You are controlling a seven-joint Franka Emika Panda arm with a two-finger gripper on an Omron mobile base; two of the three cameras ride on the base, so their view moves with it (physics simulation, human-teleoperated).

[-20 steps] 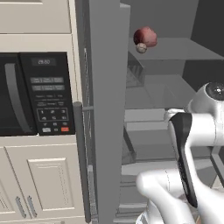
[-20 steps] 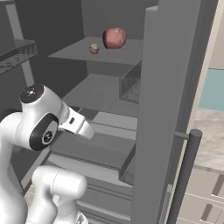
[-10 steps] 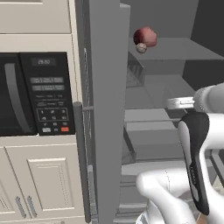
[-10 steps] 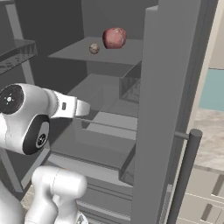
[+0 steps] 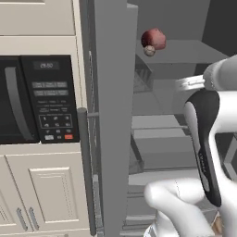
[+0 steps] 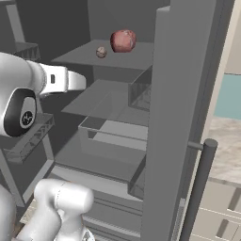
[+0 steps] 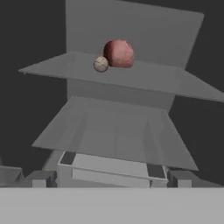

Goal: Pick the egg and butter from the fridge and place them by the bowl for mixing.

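In the left base view the fridge (image 5: 109, 115) stands open, its grey door edge-on with the long bar handle (image 5: 85, 171) down its front, and a black-fronted microwave (image 5: 37, 99) is set in the cream cabinets to its left. On the top shelf (image 5: 185, 51) the egg (image 5: 149, 50) lies just in front of a lumpy red-pink chunk (image 5: 154, 39). The white arm (image 5: 208, 139) rises at the right, its wrist level with the middle shelves. In the right base view the egg (image 6: 101, 52) sits on the same top shelf (image 6: 84, 56), just left of the chunk (image 6: 123, 41), with a drawer (image 6: 113, 139) lower down; the arm (image 6: 28, 89) reaches in from the left, below the egg's shelf. In the hand view the egg (image 7: 101, 64) overlaps in view the lower left of the chunk (image 7: 118, 53) on the top shelf (image 7: 153, 78), above and well apart from the camera. I cannot tell whether the jaws are apart or together. The butter cannot be made out in any view.
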